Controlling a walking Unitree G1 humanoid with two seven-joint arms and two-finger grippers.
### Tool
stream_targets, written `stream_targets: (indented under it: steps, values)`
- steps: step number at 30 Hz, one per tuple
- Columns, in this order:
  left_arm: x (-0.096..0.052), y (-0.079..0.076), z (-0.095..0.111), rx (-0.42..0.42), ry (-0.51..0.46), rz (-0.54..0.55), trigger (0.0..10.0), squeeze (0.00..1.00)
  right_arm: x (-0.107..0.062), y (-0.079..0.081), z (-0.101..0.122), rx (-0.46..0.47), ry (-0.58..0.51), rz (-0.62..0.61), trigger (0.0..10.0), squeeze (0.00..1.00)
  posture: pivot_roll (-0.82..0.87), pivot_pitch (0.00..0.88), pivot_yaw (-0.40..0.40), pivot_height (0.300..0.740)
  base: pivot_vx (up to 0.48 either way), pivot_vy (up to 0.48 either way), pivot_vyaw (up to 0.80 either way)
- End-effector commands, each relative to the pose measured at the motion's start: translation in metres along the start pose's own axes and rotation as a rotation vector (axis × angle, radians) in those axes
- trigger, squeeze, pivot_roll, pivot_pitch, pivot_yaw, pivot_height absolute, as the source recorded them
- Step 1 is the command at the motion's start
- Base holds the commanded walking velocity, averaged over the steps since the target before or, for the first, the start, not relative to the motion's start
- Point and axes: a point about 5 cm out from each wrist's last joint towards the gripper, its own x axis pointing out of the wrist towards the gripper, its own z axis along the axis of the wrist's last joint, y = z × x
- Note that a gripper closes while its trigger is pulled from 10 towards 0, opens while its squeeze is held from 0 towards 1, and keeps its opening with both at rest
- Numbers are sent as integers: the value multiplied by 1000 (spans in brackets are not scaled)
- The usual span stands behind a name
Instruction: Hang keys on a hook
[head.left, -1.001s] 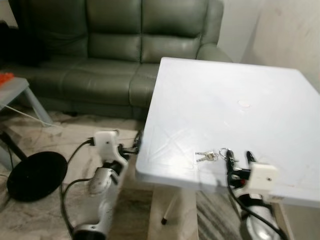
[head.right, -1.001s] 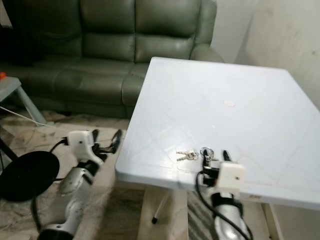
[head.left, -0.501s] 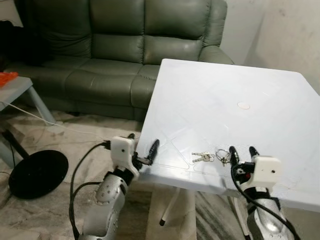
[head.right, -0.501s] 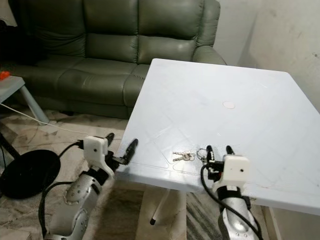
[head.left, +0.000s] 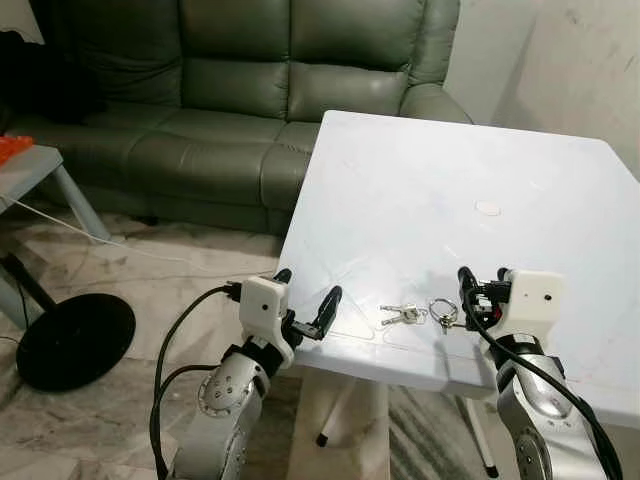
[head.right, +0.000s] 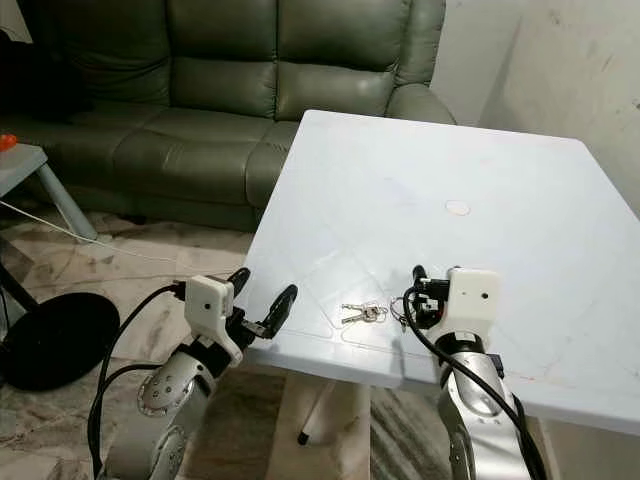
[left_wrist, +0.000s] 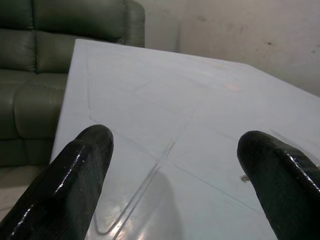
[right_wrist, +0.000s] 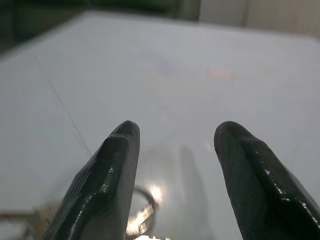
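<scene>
Right now the keys (head.left: 405, 315) lie flat on the white bench (head.left: 470, 170), near its front edge, with their ring (head.left: 443, 310) just ahead of the right gripper (head.left: 480, 278) on its inner side. Right gripper hovers low over the bench with fingers spread apart, nothing between them; in the right wrist view the ring (right_wrist: 142, 212) sits close beside the inner finger (right_wrist: 107, 180), contact can't be told. Left gripper (head.left: 308, 298) is at the bench's front left corner, well to the side of the keys, fingers wide apart and empty, one fingertip (head.left: 332, 296) over the bench edge. Beyond both grippers, a small pale round mark (head.left: 487, 208) on the bench top. Green sofa (head.left: 250, 80) behind the bench, black round base (head.left: 72, 340) on the floor off to the left gripper's outer side.
</scene>
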Motion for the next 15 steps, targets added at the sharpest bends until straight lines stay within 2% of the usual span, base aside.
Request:
stream_targets:
  steps: [1,7,15]
  values:
    - [0,-4,3,10,-3,-14,10000,0,-2,-1,2,-12,53,-9,10000,0,-54,60,-55,740,0,0,0]
    - [-1,-6,5,6,-3,-20,10000,0,-7,-1,-5,-71,134,10,10000,0,-54,58,-56,740,0,0,0]
    - [0,-6,5,-7,-1,-17,10000,0,-15,6,-10,-104,160,94,10000,0,-59,54,-56,740,0,0,0]
